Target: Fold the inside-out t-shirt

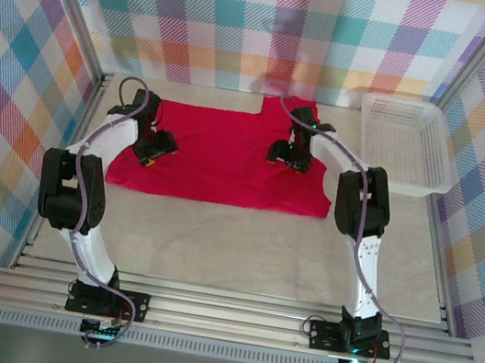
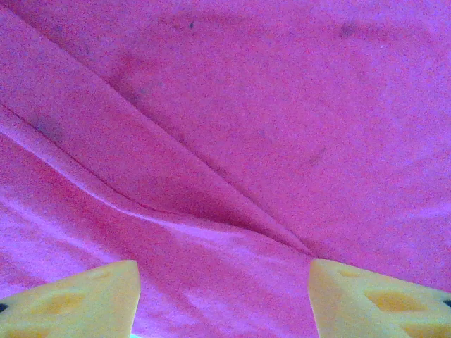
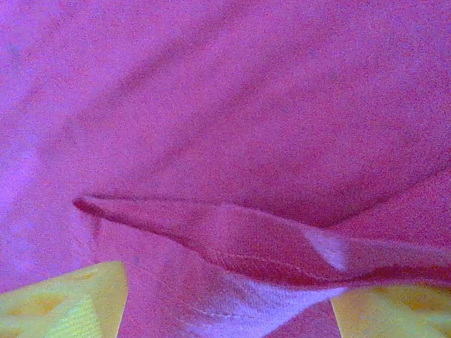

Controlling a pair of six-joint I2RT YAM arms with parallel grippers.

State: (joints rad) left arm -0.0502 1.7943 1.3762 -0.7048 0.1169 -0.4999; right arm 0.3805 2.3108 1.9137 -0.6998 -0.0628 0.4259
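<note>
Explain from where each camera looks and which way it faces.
Top external: above and behind the bases, facing down at the t-shirt; both arms show.
Left wrist: on the left end effector, close over the t-shirt; yellow fingers show.
Right wrist: on the right end effector, over a raised fold; yellow fingers show.
Shared: all three see the t-shirt.

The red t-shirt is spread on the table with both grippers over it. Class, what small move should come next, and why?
Probably close the right gripper on the raised hemmed fold of the t-shirt: it stands up between open fingers, ready to pinch. The left gripper, also open, straddles a shallow crease.
</note>
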